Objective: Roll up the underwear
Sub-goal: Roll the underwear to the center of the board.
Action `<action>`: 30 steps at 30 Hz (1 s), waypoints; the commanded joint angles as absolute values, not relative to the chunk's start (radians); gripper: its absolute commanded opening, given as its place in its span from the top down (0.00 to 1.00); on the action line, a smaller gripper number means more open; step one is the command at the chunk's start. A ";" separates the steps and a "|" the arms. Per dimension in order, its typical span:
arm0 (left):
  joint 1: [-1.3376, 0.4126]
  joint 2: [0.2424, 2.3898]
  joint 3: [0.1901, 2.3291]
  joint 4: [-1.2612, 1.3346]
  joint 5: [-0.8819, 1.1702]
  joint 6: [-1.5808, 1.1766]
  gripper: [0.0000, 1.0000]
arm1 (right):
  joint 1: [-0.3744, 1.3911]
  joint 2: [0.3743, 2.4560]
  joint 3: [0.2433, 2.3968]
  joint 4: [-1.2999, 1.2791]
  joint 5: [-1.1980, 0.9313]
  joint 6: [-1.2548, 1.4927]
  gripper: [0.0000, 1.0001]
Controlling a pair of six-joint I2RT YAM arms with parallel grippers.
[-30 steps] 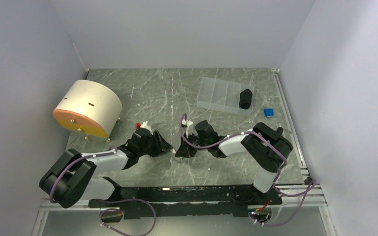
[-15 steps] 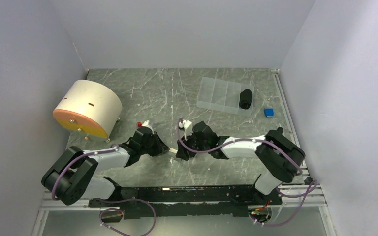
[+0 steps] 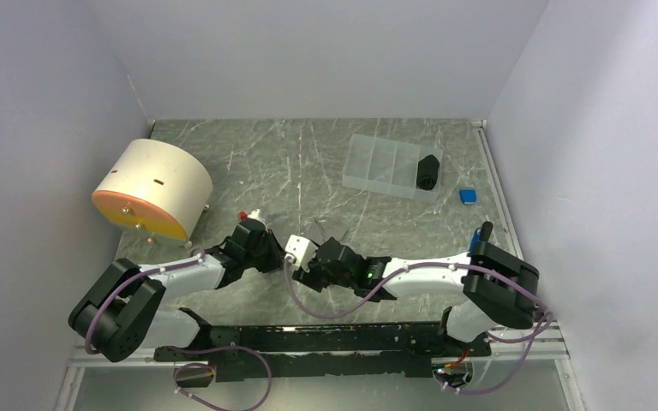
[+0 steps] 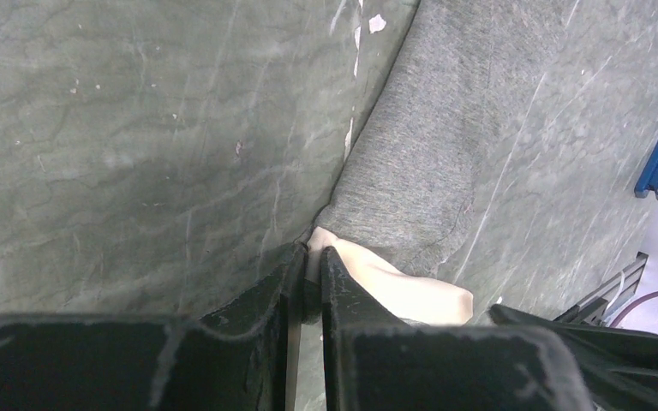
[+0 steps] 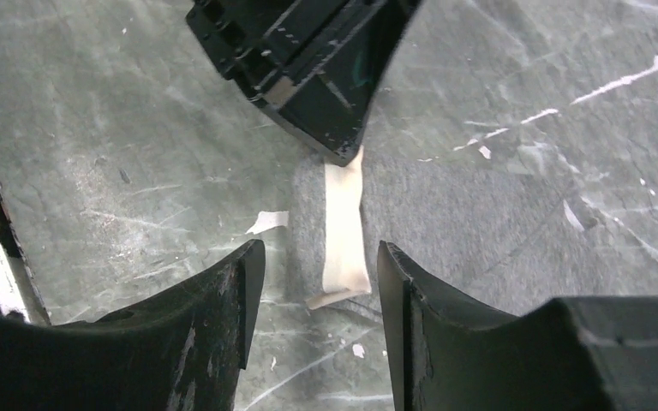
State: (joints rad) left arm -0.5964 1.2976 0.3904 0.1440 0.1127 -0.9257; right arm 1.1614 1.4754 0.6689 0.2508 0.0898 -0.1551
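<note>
The underwear (image 4: pixel 428 154) is a grey cloth lying flat on the marbled table, with a cream band (image 4: pixel 403 287) along its edge. My left gripper (image 4: pixel 313 250) is shut on the end of that band. In the right wrist view the same cream band (image 5: pixel 344 227) runs down from the left gripper (image 5: pixel 308 60) across the grey cloth (image 5: pixel 463 214). My right gripper (image 5: pixel 319 257) hangs open just above it, one finger on each side of the band's free end. From above, the left gripper (image 3: pixel 276 254) and right gripper (image 3: pixel 306 276) almost meet and hide the cloth.
A cream drum with an orange face (image 3: pixel 152 188) lies at the left. A clear compartment box (image 3: pixel 381 164) at the back right holds a black roll (image 3: pixel 428 171). A small blue object (image 3: pixel 468 196) lies near the right wall. The black base rail (image 3: pixel 326 336) runs along the near edge.
The left gripper has shut on the cloth's cream band. The right gripper has opened, let go of the cloth and swung left and nearer, close to the left gripper.
</note>
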 commanded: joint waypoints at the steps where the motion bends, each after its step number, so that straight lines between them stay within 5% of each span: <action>1: -0.600 1.295 0.409 0.058 0.107 -0.885 0.84 | 1.185 1.540 0.720 0.314 0.086 -0.252 0.46; 13: -0.599 1.291 0.434 0.029 0.107 -0.870 0.83 | 1.192 1.672 0.697 0.269 0.145 -0.235 0.58; 17: -0.599 1.282 0.435 0.021 0.103 -0.876 0.80 | 1.192 1.673 0.652 0.286 0.166 -0.153 0.72; 25: -0.598 1.214 0.449 -0.022 0.097 -0.923 0.42 | 1.161 1.629 0.548 0.440 0.032 0.087 0.97; 30: -0.598 1.148 0.448 -0.024 0.102 -0.945 0.35 | 1.054 1.612 0.427 0.655 -0.178 0.323 0.99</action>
State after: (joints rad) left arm -0.5964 1.2045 0.4255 -0.0010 0.1081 -0.9245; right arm 1.1175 1.6207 0.5312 0.5476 0.0341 0.0753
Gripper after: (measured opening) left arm 0.630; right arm 0.167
